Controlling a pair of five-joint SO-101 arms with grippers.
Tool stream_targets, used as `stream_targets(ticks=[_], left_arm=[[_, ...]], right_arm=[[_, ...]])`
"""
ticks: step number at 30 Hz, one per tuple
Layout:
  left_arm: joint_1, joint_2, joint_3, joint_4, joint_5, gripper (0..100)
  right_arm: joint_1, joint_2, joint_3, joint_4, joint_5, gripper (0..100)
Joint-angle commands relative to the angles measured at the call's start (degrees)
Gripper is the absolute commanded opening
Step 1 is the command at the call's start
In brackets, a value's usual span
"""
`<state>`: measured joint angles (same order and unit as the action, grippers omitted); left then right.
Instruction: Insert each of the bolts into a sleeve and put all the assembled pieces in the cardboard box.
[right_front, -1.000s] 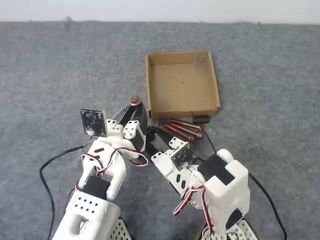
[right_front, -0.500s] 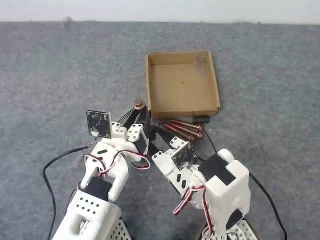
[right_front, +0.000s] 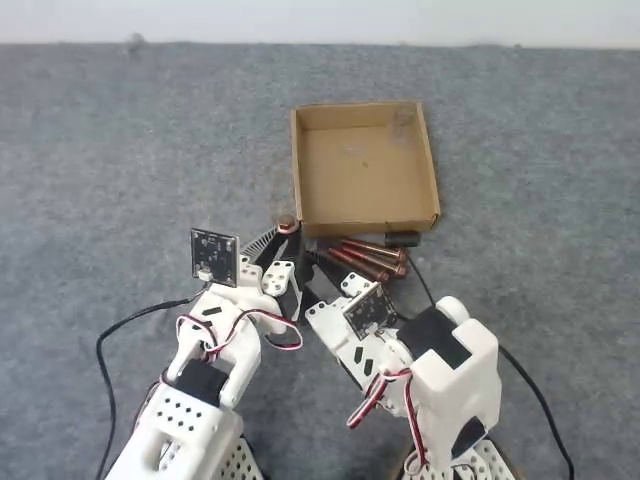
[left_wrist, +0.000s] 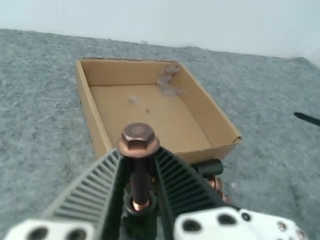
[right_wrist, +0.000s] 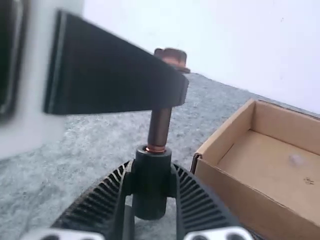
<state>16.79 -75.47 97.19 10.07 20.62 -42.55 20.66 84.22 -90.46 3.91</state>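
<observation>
Now, mid-frame beside the cardboard box (right_front: 368, 226) lower-left corner: copper bolt (left_wrist: 139, 167) clamped in left gripper (left_wrist: 138, 155), lowered since a second ago, tip entering black sleeve (right_wrist: 150, 187) clamped in right gripper (right_wrist: 151, 172); insertion underway.

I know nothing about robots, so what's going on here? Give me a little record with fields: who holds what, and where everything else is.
Left gripper: shut on a copper bolt, head up
Right gripper: shut on a black sleeve, upright
Bolt and sleeve: bolt tip at the sleeve's mouth; how far in cannot be told
Cardboard box: open-topped, no assembled pieces inside
Spare bolts: lying together along the box's near wall
Spare sleeve: by the same wall, next to the spare bolts
</observation>
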Motion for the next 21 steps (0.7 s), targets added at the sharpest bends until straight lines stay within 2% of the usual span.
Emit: stream_targets(ticks=[1,7,15,21], left_arm=[[0.2,-0.8,-0.3,0.4,-0.7,1],[0.6,-0.9,-0.3,3.7,-0.7,1],[0.6,-0.9,-0.3,3.6,-0.5,1],[0.6,-0.9,-0.3,6.0,0.6,13]], right_arm=[[1.3,-3.2,-1.1,-0.3,0.8,0.6],[1.4,-3.3,-1.1,-0.6,0.8,0.6],[1.4,-3.3,-1.1,-0.6,0.8,0.6],[1.4,-3.3,-1.1,-0.6,0.8,0.6]])
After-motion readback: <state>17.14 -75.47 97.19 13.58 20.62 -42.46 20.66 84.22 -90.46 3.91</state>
